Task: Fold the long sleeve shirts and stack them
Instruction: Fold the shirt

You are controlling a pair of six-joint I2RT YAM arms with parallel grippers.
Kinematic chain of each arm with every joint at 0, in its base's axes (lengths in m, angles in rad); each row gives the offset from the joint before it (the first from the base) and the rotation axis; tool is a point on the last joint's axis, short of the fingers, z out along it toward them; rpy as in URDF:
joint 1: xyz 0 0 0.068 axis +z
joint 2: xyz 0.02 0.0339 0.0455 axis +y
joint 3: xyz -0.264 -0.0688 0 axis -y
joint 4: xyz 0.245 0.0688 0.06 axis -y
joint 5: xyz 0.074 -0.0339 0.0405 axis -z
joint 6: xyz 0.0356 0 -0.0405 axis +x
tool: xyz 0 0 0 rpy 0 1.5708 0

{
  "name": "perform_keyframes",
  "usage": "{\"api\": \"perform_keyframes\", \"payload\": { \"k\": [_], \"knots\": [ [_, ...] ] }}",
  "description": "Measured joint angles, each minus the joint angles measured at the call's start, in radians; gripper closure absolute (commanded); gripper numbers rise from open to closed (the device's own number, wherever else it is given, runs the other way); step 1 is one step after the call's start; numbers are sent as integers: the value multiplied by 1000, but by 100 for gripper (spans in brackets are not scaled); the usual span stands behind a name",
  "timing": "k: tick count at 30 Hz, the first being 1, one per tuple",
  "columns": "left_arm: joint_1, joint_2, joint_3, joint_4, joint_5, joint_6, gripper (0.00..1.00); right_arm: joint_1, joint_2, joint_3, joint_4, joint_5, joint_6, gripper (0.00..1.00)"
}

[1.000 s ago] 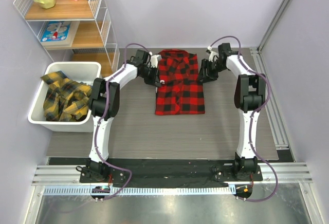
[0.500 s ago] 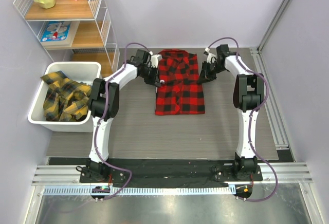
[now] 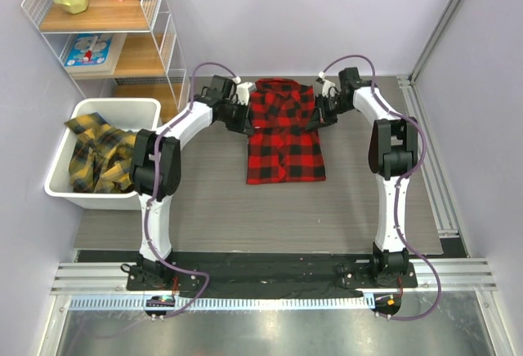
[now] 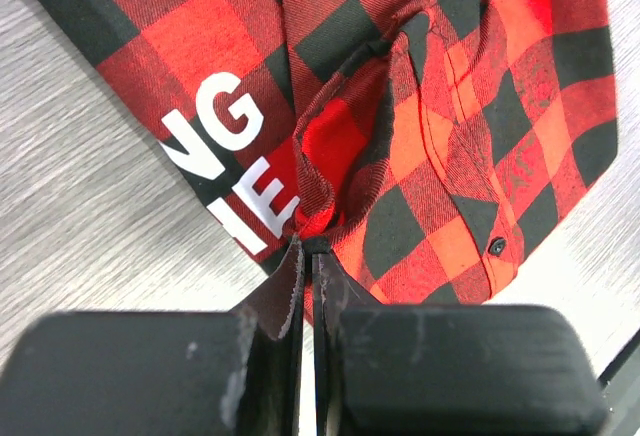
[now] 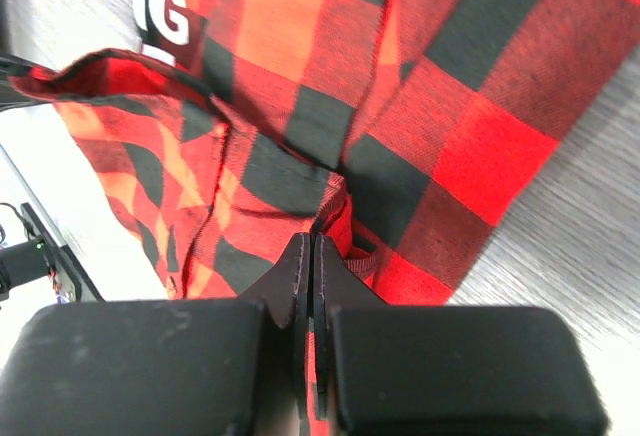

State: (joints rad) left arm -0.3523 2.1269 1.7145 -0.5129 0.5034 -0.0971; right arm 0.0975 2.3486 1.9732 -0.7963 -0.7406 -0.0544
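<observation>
Grey wood-grain table [image 3: 245,217]: left gripper [image 4: 305,256] and right gripper [image 5: 312,256] each pinch the red-and-black shirt [image 3: 284,140] about midway along its sides.
I read the left jaws as pressed flat together on a fold of the shirt's left edge, just beside the white block lettering [image 4: 235,161]. The right jaws are closed the same way on the opposite edge, with cloth bunched at each pinch. The shirt lies folded to a narrow rectangle at the table's far centre, collar toward the back wall. Yellow-and-black shirts [image 3: 100,160] lie heaped in the white bin [image 3: 131,104] left of the table, below a wire shelf [image 3: 98,15].
</observation>
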Motion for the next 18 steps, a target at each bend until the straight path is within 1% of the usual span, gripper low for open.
{"api": "perform_keyframes", "payload": {
  "k": [11, 14, 16, 17, 18],
  "knots": [
    [12, -2, -10, 12, -40, 4, 100, 0, -10, 3, 33, 3, -17, 99],
    [18, 33, 14, 11, -40, 2, 96, -1, -9, 3, 34, 22, -29, 98],
    [20, 65, 34, 11, -40, 0, 94, -2, -4, 3, 36, 35, -39, 94],
    [20, 79, 38, 11, -40, 0, 90, -2, 0, 3, 38, 42, -43, 92],
    [21, 90, 40, 10, -41, 0, 87, -2, 4, 3, 39, 48, -46, 83]
  ]
}}
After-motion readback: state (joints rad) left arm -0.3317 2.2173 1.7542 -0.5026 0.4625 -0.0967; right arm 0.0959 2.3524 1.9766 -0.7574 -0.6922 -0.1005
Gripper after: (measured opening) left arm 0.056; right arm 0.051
